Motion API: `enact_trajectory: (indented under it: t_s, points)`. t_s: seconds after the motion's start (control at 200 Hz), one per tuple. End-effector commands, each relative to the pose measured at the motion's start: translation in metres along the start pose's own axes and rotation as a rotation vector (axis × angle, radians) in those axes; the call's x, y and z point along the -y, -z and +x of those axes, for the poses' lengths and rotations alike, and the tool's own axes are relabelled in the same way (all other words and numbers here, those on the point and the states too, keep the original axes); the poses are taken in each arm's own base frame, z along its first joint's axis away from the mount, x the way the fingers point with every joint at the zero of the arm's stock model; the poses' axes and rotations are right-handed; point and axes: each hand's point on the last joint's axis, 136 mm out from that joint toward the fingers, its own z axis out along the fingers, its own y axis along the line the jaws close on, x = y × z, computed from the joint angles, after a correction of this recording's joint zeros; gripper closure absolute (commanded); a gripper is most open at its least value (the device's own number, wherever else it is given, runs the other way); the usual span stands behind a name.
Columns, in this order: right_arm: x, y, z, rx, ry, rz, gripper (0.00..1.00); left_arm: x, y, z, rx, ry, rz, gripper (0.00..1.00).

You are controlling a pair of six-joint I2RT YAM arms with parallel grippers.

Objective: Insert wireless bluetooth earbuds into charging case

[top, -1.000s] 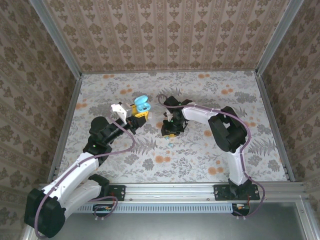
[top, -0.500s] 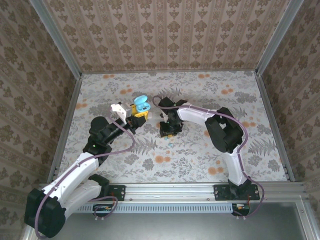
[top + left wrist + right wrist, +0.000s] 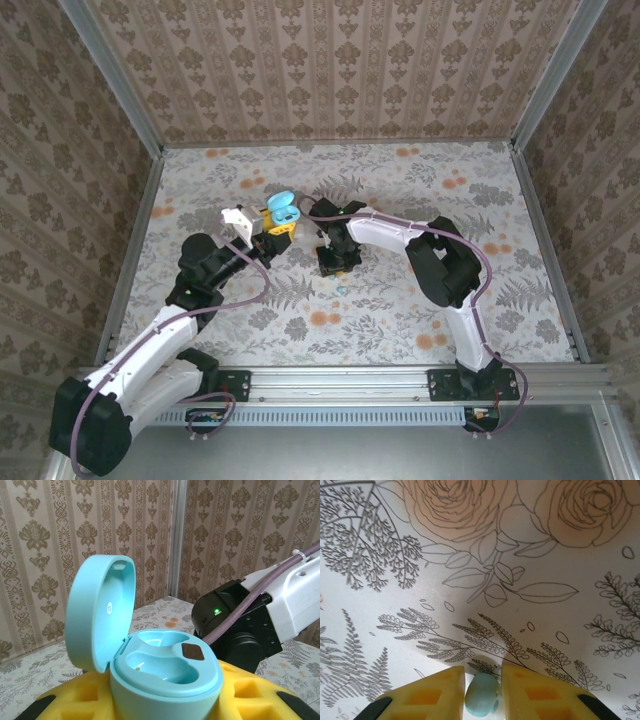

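- No brand or readable writing shows. In the left wrist view the charging case (image 3: 165, 672) has a small white round sticker (image 3: 109, 607) inside its raised lid, with print too small to read. A dark square pad (image 3: 192, 651) sits on the case's inner face.
- Just behind the case in that view, a green light (image 3: 216, 612) glows on the black wrist housing of the right arm (image 3: 280, 587).
- The table (image 3: 400, 320) under the case is covered in a pale print of grey ferns and orange roses. Walls (image 3: 330, 70) of brown damask paper close it in on three sides, with aluminium posts (image 3: 108, 70) at the corners.
- The left gripper (image 3: 280, 224) is clamped on the teal case (image 3: 283, 210) and holds it upright with the lid open. Its yellow fingers (image 3: 250, 692) hug the base.
- Two teal earbuds lie on the cloth, to the right of the case and nearer the arm bases.
- The right gripper (image 3: 483, 676) is set down over one earbud, a yellow finger (image 3: 427, 697) close on each side. I cannot tell whether they are pressing it.
- Compared with a second ago, the right arm's wrist and gripper (image 3: 336, 263) have shifted a little toward the case. The left arm and the case are unchanged.
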Motion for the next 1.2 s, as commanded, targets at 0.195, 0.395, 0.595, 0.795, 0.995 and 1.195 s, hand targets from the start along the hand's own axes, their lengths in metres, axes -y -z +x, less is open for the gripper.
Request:
enact_trajectory:
  t_s: [0.195, 0.395, 0.595, 0.795, 0.995, 1.195]
  points:
    - [0.009, -0.009, 0.011, -0.043, 0.011, 0.092, 0.77, 0.001, 0.004, -0.008, 0.031, -0.024, 0.003, 0.74]
    - [0.003, 0.003, 0.007, -0.013, 0.012, 0.051, 0.79, 0.001, 0.004, -0.008, 0.029, -0.021, 0.003, 0.74]
    - [-0.026, 0.046, -0.004, 0.058, -0.011, -0.225, 0.79, -0.001, 0.004, -0.004, 0.016, -0.019, -0.008, 0.74]
    - [-0.055, 0.115, -0.006, 0.032, -0.039, -0.736, 0.79, -0.009, 0.004, 0.000, 0.001, -0.018, -0.036, 0.74]
    - [-0.064, 0.186, -0.004, -0.003, 0.019, -1.089, 0.79, -0.022, 0.007, -0.001, 0.009, -0.012, -0.063, 0.74]
    - [-0.074, 0.228, 0.006, -0.031, 0.116, -1.241, 0.78, -0.024, 0.005, 0.002, 0.003, -0.002, -0.043, 0.74]
